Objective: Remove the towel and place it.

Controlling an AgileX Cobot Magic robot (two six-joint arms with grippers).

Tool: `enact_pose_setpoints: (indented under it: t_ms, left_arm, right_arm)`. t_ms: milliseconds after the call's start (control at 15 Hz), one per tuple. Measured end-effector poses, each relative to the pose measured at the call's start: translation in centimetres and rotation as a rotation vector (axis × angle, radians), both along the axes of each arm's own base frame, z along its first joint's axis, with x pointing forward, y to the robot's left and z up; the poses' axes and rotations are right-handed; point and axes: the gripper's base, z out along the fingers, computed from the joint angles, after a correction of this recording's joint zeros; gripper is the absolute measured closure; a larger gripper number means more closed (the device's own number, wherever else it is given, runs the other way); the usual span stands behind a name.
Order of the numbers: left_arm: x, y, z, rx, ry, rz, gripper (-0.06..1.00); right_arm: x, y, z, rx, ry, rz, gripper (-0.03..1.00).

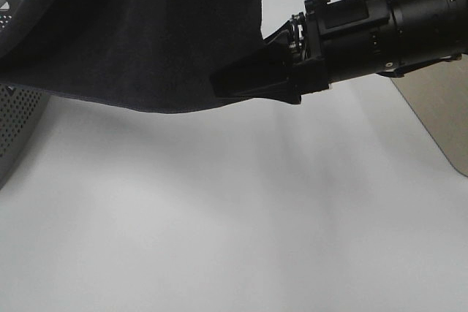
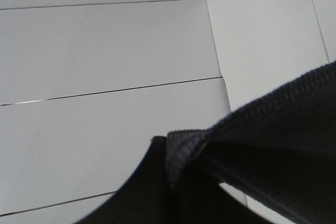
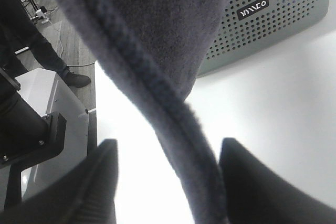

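Right tool (image 3: 168,145) stands spread astride the towel (image 1: 146,27) hem; cloth hides left tool (image 2: 170,166), which is pinched shut.

Towel (image 1: 139,34), v. dark navy-black terry, plain, hemmed edges, hanging clear of tabletop (image 1: 219,217), filling far left, lower hem sagging in a curve, right-side hem passing btwn right claw (image 3: 170,182) fingers

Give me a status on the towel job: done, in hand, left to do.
Done: the towel is up off the white table, hanging in the air. In hand: the left claw looks clamped on its hem; the right claw is open, the hem running between its fingers, ungripped. Left: close the right claw, carry the towel away and place it.
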Motion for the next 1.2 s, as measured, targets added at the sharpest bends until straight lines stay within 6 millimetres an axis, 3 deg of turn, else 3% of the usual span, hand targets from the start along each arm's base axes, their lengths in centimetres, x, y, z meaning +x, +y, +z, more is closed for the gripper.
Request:
enact_pose_setpoints:
  t_ms: [200,267,600,800,933,1133,1200]
  left_arm:
    - [0.0,0.0,0.0,-0.026,0.016,0.006,0.94]
    - [0.0,0.0,0.0,-0.04,0.024,0.01,0.94]
    - [0.0,0.0,0.0,-0.133,0.08,0.032,0.94]
    - [0.0,0.0,0.0,-0.217,0.131,0.053,0.94]
    - [0.0,0.0,0.0,-0.271,0.159,0.069,0.94]
    - [0.5,0.5,0.2,-0.367,0.187,0.114,0.94]
    - [0.8,0.7,0.3,-0.387,0.19,0.126,0.94]
  right_arm:
    - [0.2,0.1,0.3,0.035,0.013,-0.025,0.87]
    - [0.3,0.1,0.4,0.05,0.018,-0.037,0.95]
    - [0.6,0.3,0.9,0.116,0.102,-0.103,0.95]
    - [1.1,0.4,2.1,0.056,0.201,-0.112,0.95]
    - [1.9,0.2,4.0,-0.06,0.248,-0.137,0.95]
    - [3.3,-0.7,9.4,-0.262,0.241,-0.259,0.95]
    - [3.5,-1.0,10.1,-0.303,0.239,-0.289,0.95]
